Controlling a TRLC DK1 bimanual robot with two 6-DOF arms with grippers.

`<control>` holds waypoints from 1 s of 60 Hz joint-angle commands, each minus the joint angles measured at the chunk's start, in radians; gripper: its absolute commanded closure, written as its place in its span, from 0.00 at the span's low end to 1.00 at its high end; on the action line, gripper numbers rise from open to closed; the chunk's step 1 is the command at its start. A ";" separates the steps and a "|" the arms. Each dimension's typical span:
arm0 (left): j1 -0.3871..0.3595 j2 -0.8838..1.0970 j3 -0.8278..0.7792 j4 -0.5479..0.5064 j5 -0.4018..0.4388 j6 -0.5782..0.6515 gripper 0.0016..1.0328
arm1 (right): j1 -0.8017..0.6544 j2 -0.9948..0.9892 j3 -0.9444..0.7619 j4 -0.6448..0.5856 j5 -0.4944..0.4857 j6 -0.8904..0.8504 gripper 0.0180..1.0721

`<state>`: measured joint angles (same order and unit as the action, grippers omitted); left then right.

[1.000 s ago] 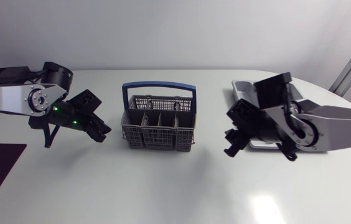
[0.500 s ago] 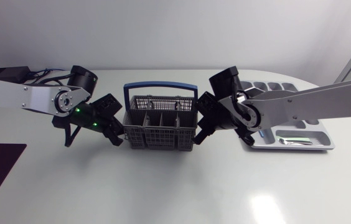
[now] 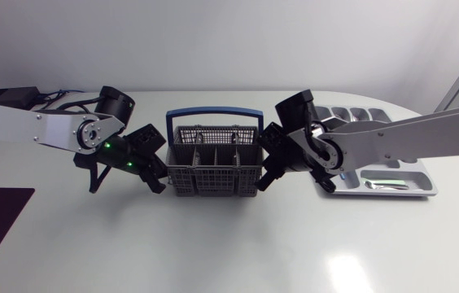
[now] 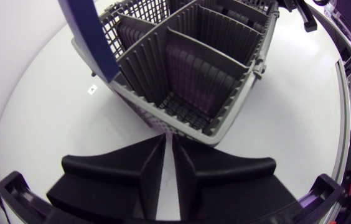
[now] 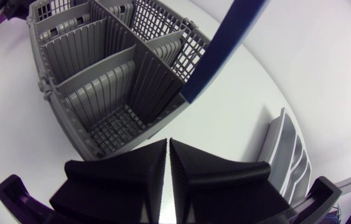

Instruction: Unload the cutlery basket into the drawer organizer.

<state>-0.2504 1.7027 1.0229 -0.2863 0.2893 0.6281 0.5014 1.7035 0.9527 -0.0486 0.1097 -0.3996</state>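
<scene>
Head view: basket [image 3: 213,159] mid-table, visible compartments empty; organizer [image 3: 429,183] beside it, some cutlery inside; left gripper [image 3: 155,175] and right gripper [image 3: 265,177] pinched closed, empty, flanking basket; unloading apparently finished.

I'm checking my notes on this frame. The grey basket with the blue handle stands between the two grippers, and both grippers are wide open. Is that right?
Not quite. The basket with its blue handle does stand between the two, but the grippers are not open. The left gripper and the right gripper each have their fingers closed together on nothing, as each wrist view shows.
</scene>
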 commanded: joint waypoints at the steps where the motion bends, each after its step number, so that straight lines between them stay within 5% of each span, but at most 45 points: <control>1: -0.024 -0.021 -0.001 0.003 0.022 -0.004 0.86 | 0.002 -0.025 -0.028 0.006 -0.001 0.016 0.89; 23: -0.055 -0.048 -0.049 0.004 0.022 -0.015 0.86 | -0.001 -0.038 -0.040 0.009 0.010 0.016 0.89; 60: 0.008 -0.049 -0.053 0.015 0.022 -0.010 0.86 | 0.016 -0.051 -0.071 0.007 0.048 0.015 0.89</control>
<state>-0.2485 1.6741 0.9943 -0.2752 0.3019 0.6273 0.5217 1.6623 0.9123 -0.0483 0.1539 -0.3996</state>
